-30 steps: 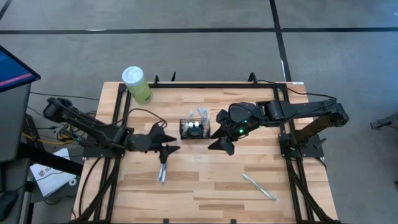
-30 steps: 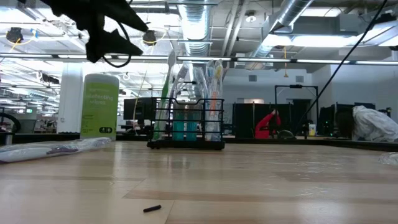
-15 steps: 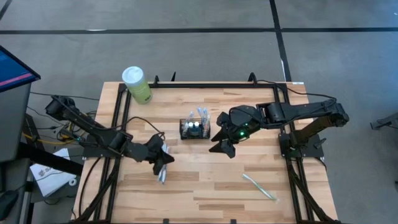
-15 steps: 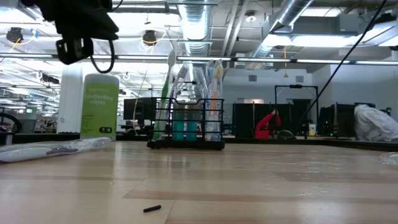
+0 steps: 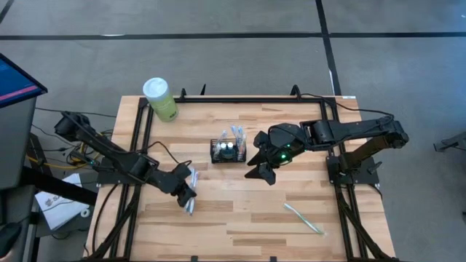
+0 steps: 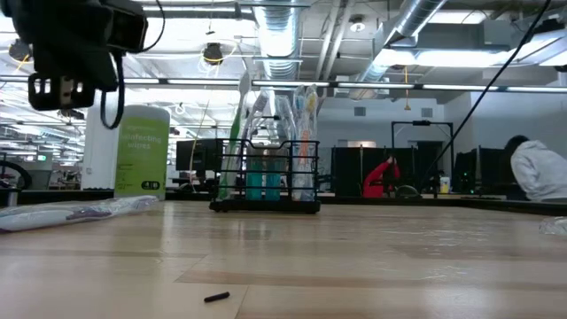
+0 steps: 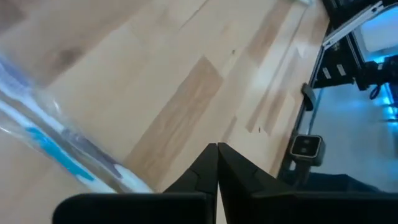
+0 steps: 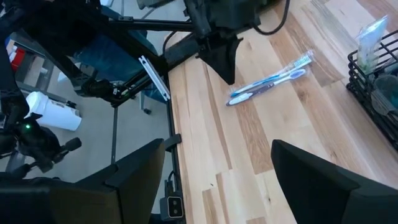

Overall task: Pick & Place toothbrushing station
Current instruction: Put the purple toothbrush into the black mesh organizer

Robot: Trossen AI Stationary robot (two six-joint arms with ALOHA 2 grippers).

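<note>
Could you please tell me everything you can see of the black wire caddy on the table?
The black wire caddy is a small rectangular rack of thin dark wire with open mesh sides. It stands upright near the middle of the wooden table. In the low view, wrapped toothbrushes rise above its rim and something teal sits low inside. Neither gripper touches it; the open right gripper hovers just beside it.

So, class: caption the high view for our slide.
Left gripper shut beside a wrapped toothbrush; right gripper open beside the caddy.

Grey floor (image 5: 233,65) crossed by dark lines; ceiling ducts (image 6: 403,35) and strip lights (image 6: 372,86) overhead; a seated person (image 6: 536,173) far back.
</note>
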